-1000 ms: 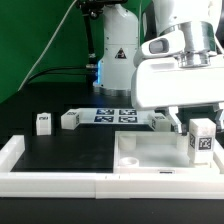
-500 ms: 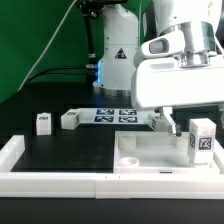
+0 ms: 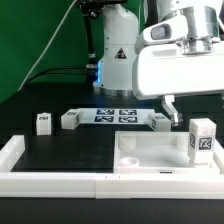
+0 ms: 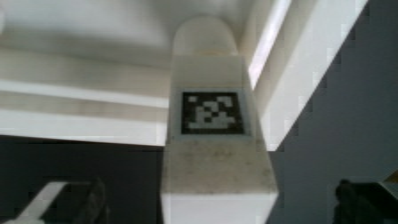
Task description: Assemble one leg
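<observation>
A leg [image 3: 201,140], a small white square post with a tag on its face, stands upright on the large flat white tabletop piece [image 3: 145,152] at the exterior view's right. My gripper [image 3: 195,108] hangs just above it, open and holding nothing. One finger [image 3: 168,108] shows to the leg's left. In the wrist view the leg [image 4: 217,120] fills the middle, its tag facing the camera. My gripper [image 4: 217,205] straddles it, with dark fingertips [image 4: 63,200] far out on either side and clear of it.
Three more small white legs lie on the black table: two at the left [image 3: 43,123] [image 3: 69,120] and one behind the tabletop piece [image 3: 161,121]. The marker board [image 3: 115,116] lies between them. Long white border bars [image 3: 50,180] run along the front and left.
My gripper has risen straight up from around the leg. The leg stays standing where it was.
</observation>
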Controlling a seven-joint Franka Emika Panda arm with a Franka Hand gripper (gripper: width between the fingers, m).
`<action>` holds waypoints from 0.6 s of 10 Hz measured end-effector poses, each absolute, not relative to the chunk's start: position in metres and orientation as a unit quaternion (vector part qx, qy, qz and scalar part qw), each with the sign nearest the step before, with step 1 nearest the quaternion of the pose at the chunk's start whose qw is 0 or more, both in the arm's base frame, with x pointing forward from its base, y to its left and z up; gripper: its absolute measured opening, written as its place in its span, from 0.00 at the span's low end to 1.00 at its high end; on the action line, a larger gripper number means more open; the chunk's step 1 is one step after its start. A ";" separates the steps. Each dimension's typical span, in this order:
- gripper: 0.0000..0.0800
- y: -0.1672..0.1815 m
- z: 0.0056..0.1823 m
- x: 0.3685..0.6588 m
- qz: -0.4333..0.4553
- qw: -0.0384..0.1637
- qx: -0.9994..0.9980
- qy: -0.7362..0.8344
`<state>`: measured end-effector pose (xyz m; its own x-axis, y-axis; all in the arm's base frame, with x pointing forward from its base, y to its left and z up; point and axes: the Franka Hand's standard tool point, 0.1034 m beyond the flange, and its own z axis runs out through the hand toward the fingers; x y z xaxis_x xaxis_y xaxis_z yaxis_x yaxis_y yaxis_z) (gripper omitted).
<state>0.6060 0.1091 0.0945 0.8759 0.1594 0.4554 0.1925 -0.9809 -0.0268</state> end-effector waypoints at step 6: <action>0.81 0.103 0.081 0.606 0.043 0.050 -0.993 -0.093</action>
<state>0.6063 0.1033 0.0810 0.9790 0.1891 -0.0756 0.1805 -0.9776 -0.1081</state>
